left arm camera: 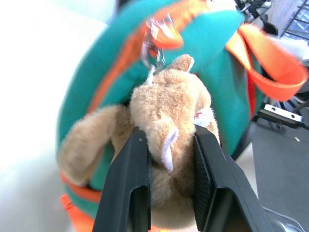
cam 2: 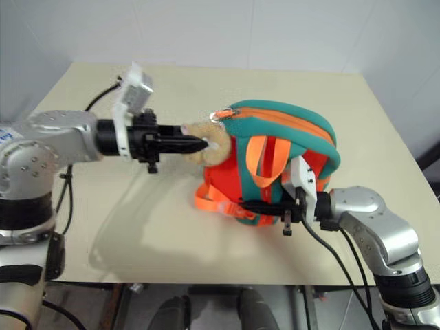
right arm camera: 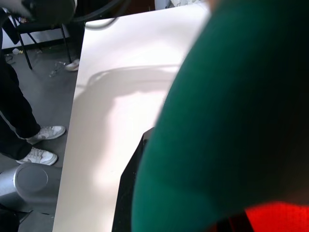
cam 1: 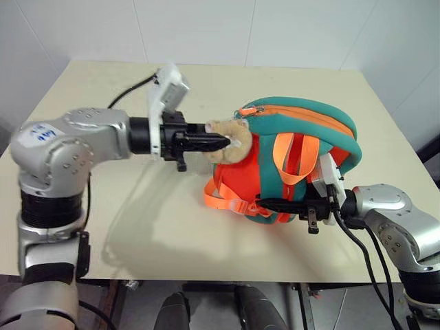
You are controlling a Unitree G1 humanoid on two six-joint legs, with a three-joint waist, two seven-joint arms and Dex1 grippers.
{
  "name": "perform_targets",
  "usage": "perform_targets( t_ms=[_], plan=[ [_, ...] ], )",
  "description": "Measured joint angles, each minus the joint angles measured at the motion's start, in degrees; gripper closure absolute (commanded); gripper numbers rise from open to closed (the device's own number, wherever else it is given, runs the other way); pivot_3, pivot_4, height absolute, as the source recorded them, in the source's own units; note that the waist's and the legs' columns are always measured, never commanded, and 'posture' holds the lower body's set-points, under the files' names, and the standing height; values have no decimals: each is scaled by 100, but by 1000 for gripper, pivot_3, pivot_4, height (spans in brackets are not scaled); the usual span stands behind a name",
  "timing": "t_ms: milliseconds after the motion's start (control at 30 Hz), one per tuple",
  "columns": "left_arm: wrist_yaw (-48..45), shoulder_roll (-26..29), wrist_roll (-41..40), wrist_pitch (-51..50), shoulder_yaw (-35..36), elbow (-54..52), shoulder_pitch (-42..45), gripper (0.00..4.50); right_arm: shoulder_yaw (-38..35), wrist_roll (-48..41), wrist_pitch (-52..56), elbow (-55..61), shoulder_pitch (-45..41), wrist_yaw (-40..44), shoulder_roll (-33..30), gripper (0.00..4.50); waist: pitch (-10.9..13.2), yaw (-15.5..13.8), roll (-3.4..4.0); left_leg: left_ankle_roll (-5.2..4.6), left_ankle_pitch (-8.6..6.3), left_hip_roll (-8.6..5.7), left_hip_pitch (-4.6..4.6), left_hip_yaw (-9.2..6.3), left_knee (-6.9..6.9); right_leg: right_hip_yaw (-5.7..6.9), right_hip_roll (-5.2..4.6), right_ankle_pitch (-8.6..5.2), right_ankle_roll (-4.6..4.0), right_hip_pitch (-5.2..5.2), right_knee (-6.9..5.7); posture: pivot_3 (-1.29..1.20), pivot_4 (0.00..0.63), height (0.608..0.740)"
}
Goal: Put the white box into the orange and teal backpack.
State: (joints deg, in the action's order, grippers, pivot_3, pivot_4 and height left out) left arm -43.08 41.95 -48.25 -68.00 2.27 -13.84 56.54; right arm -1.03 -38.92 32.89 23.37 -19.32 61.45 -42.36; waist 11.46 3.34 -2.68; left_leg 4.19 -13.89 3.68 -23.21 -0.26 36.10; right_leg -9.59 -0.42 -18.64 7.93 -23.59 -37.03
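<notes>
- The orange and teal backpack [cam 1: 302, 148] stands on the pale table [cam 1: 124, 227], lifted and tilted between the two arms, its zipper edge uppermost and its bright orange panel facing the camera.
- Orange straps [cam 1: 292, 155] loop down the front panel; a loose strap end [cam 1: 223, 199] with a buckle hangs at the lower left of the bag, just above the tabletop.
- A tan plush toy [left arm camera: 169, 121] hangs from a metal clip [left arm camera: 154, 46] at the zipper end of the backpack, on the side toward the left arm.
- The left gripper [left arm camera: 169, 193] reaches in level from the left; its two black fingers [left arm camera: 128, 183] are pressed against either side of the plush toy, pinching it.
- The right gripper [cam 1: 275, 204] lies level along the lower edge of the backpack, pointing left; its fingers are pressed together on the teal bottom edge of the bag, beside the orange fabric.
- In the right wrist view, teal fabric [right arm camera: 231, 121] lies close over the finger [right arm camera: 130, 183], with the table beyond.
- A person's legs and white shoes [right arm camera: 41, 142] stand on the grey floor beside the table.
- The white box cannot be made out in any view; its position cannot be told.
</notes>
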Motion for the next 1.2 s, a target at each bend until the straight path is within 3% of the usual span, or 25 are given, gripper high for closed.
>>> perform_targets(
  t_ms=[500, 833, 1200],
  plan=[
    [-1551, 1196, 463, 716, -263, 888, 331, 3934, -414, -404, -333, 126, 305, 22, 214, 4495, 3, 8, 5, 2, -3, 3, -5, 3, -5, 1, 2, -5, -6, -6, 3, 0, 150, 740],
    [-2205, 1338, 1094, 1219, -648, 1745, 242, 3934, -505, -574, -544, 124, 397, 55, 304, 4495, 4, 6, 5, 2, -3, 3, -6, 4, -8, 1, 2, -7, -9, -9, 1, 0, 150, 740],
    [-3264, 1414, 2618, 2437, -1955, 2840, 279, 3936, -504, -563, -543, 126, 428, 29, 303, 4495, 3, 4, 5, 2, -3, 3, -4, 5, -4, 1, 3, -9, -12, -9, -6, 0, 150, 740]
  ],
)
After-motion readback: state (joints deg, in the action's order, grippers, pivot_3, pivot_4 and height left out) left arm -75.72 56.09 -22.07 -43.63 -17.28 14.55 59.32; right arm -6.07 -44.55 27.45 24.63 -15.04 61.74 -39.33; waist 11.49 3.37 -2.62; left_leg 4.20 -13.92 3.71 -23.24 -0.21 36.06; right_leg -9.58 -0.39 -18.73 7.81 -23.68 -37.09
